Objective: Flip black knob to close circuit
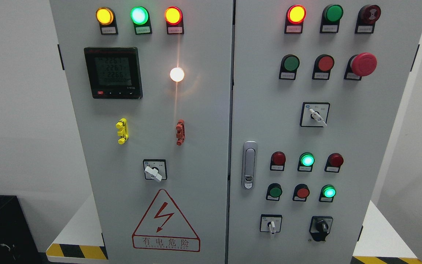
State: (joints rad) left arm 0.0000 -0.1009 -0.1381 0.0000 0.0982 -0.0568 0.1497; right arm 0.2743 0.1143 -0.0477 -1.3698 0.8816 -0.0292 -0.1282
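- Black knob [321,226]: small rotary selector on a black backing plate, bottom-right of the right cabinet door [299,139]; grip bar stands roughly upright, maybe a touch tilted; exact setting can't be read.
- Just left of it on the same row: white-lever switch [271,224] on a white square plate, lever pointing down.
- Above the knob, two rows of three round lamps/btns: upper row dark red, lit green lamp [307,160], dark red; lower row green, red, lit green.
- Higher up: another white-lever selector [315,114], lever angled down-right; red mushroom stop btn [363,64] at the door's right side; lit red lamp [296,14] at top.
- Silver door latch [249,165] on the right door's left edge, well left of the knob and higher.
- Left door [141,146]: digital meter [113,72] w/ green digits, bright white lamp [177,74], yellow clip [122,131], red clip [180,132], white-lever switch [155,170], red-outlined warning triangle [165,222].
- Hands: neither robot hand nor arm shows in the head view, so pose and whether fingers are released, clenched or grasping can't be told; no hand to place the knob against, nothing touches it.
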